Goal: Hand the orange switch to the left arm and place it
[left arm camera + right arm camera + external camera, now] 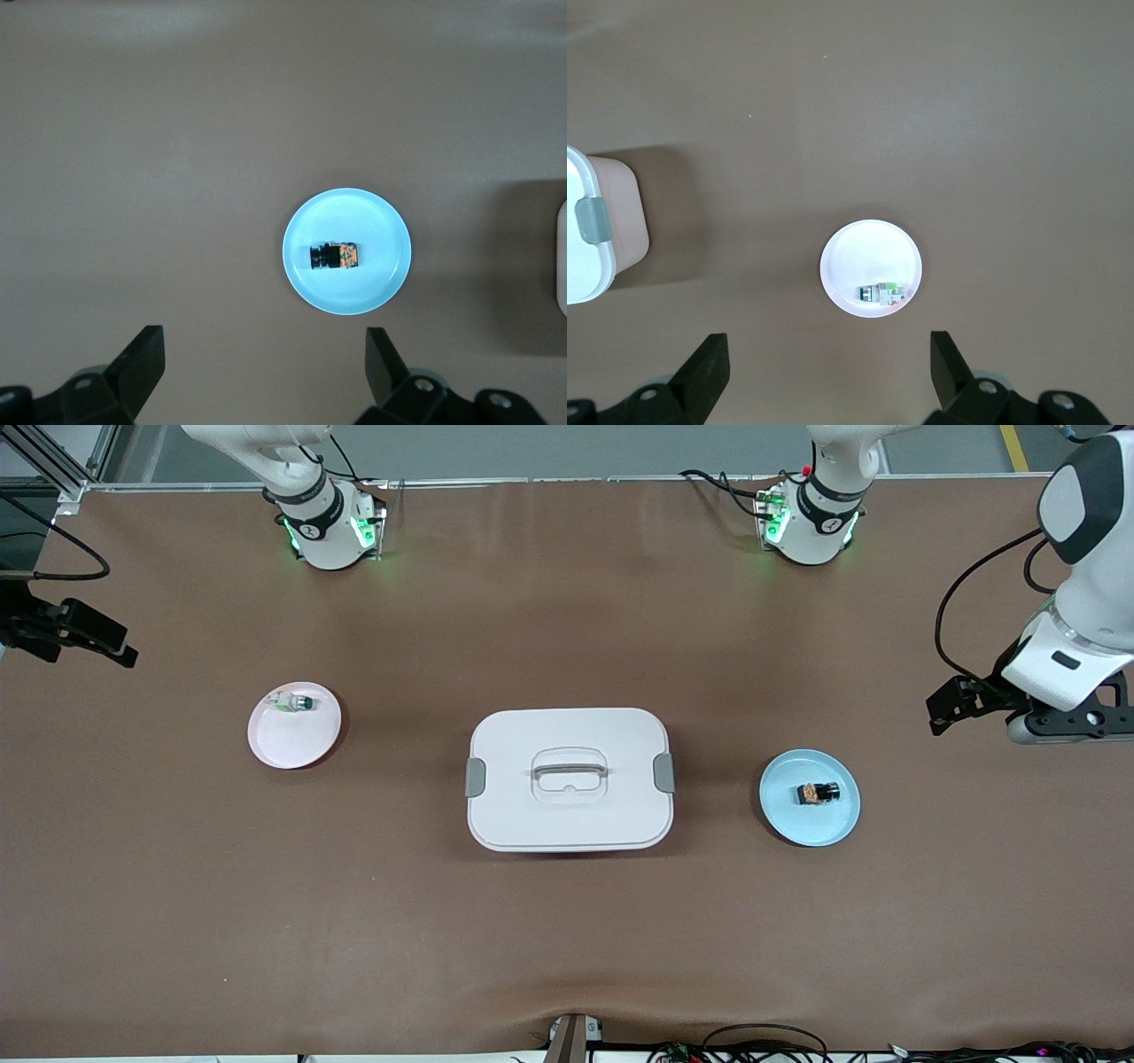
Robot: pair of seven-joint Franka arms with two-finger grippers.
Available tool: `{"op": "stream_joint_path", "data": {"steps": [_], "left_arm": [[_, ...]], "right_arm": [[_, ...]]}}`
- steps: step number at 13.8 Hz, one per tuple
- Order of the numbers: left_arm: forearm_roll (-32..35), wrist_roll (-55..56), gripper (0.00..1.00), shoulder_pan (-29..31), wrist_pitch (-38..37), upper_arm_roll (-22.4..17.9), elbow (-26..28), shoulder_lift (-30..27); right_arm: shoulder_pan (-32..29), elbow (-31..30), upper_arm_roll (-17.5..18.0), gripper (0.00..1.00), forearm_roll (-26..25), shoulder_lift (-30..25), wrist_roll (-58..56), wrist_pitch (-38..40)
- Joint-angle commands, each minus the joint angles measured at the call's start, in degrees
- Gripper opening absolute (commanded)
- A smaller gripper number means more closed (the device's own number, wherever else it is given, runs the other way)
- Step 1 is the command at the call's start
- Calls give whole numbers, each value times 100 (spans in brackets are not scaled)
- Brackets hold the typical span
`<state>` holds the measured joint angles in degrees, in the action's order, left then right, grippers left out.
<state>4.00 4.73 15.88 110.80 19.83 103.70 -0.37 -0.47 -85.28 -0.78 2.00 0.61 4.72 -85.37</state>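
The orange switch (819,792) lies on its side on a blue plate (788,819) toward the left arm's end of the table; the left wrist view shows the switch (335,256) and plate (376,285) too. The white box (567,819) stands mid-table between the two plates. My left gripper (1074,724) hangs over the table's left-arm end, past the blue plate; it is open and empty (264,343). My right gripper (31,633) hangs over the right-arm end; it is open and empty (828,347).
A pink plate (283,748) toward the right arm's end holds a small whitish switch with a green cap (295,702); the plate (850,257) and switch (882,294) show in the right wrist view. The box's corner also shows there (585,266). Brown mat covers the table.
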Motion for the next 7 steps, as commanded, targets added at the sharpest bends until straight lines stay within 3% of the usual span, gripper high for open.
{"op": "stream_joint_path", "data": {"steps": [1,7], "left_arm": [[-154,-139,100,21,-348,3,-156,-122],[-162,-130,100,-23,-393,-58,-429,19]], "right_arm": [[30,-173,-10,100,-77,-157,-59,-85],[12,-173,-19,100,-77,-157,-191,-102]]}}
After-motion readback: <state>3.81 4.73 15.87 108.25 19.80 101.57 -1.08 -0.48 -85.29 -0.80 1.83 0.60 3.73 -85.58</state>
